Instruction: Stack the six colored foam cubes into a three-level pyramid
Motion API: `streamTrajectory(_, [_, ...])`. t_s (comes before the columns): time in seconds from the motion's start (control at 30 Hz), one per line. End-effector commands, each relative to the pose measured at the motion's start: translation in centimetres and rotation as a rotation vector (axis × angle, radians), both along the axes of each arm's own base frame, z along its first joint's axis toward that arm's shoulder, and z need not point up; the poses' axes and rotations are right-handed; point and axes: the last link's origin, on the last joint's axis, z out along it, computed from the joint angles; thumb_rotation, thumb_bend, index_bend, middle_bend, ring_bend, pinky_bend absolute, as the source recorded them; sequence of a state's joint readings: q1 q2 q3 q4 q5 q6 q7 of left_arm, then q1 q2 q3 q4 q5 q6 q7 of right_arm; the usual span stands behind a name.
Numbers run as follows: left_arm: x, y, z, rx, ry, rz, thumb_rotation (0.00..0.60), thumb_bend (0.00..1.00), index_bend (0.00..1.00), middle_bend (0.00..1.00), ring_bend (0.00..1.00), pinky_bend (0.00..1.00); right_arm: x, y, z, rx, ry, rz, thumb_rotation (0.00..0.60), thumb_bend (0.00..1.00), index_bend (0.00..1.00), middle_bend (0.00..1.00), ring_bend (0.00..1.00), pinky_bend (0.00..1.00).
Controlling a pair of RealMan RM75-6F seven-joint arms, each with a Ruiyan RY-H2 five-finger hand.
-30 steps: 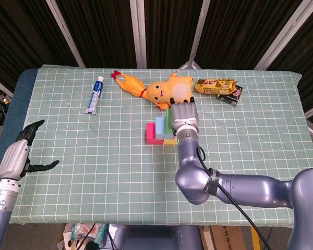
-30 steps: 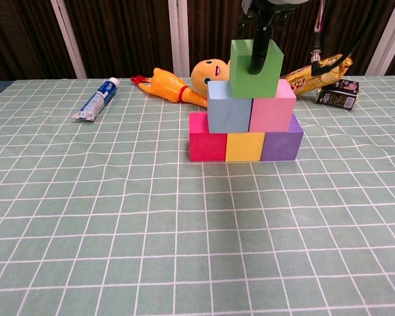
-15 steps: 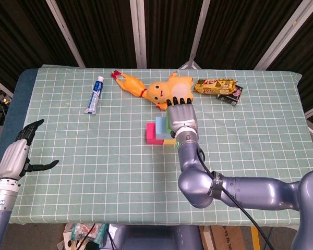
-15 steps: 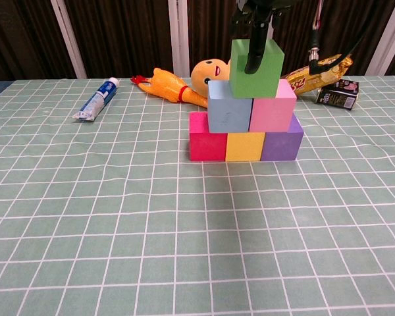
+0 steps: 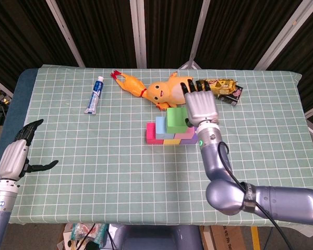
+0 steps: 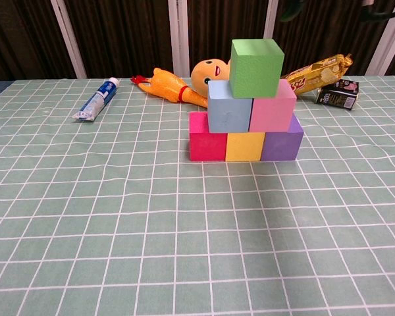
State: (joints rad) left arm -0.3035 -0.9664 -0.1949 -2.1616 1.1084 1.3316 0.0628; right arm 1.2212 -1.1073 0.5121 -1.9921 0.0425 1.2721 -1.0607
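Right hand (image 5: 201, 105) raised just right of the pyramid, fingers spread and holding nothing, clear of the blocks; its fingertips overlap, in the head view, the near end of a gold snack bar wrapper (image 6: 316, 68) whose red lettering is too small to read. Beside the wrapper, at the far right, lies a small dark drink carton (image 6: 337, 91) with a pink cartoon figure on its face. A yellow plush toy (image 5: 164, 90) lies directly behind the stack, and a rubber chicken (image 6: 168, 86) lies to its left, touching it. Farther left lies a white-and-blue toothpaste tube (image 6: 96, 99), its print illegible. All rest on a table (image 6: 118, 217) with a green, white-gridded cloth. The pyramid stands at centre: a bottom row of magenta cube (image 6: 207, 137), yellow cube (image 6: 244, 146) and purple cube (image 6: 281, 139) set touching; a second row of light blue cube (image 6: 229, 106) and pink cube (image 6: 273, 105); and a green cube (image 6: 255, 68) on top, straddling the two. Left hand (image 5: 15, 156) hangs over the left table edge, well apart from everything, fingers open and empty.
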Motion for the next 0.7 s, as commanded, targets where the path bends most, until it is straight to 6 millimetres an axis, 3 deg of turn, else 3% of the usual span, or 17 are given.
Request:
streamTrajectory(0.03, [-0.1, 0.0, -0.1, 0.004, 0.005, -0.006, 0.6, 0.13, 0.0, 0.04, 0.0, 0.03, -6.5, 2.2, 2.9, -0.089, -0.045, -0.029, 0.6, 0.3, 0.0, 0.0, 0.0, 0.0])
streamTrajectory(0.23, [-0.4, -0.2, -0.5, 0.025, 0.033, -0.027, 0.6, 0.13, 0.0, 0.03, 0.0, 0.03, -15.1, 5.8, 4.0, -0.142, -0.153, -0.131, 0.6, 0.3, 0.0, 0.0, 0.0, 0.0])
streamTrajectory(0.43, [-2.2, -1.0, -1.3, 0.062, 0.096, -0.028, 0.6, 0.13, 0.0, 0.02, 0.0, 0.03, -21.7, 10.1, 3.9, -0.174, -0.22, -0.185, 0.6, 0.3, 0.0, 0.0, 0.0, 0.0])
streamTrajectory(0.7, [-6.8, -4.0, -1.4, 0.111, 0.18, 0.025, 0.6, 0.13, 0.0, 0.0, 0.0, 0.02, -27.3, 16.0, 2.8, -0.184, -0.235, -0.162, 0.6, 0.3, 0.0, 0.0, 0.0, 0.0])
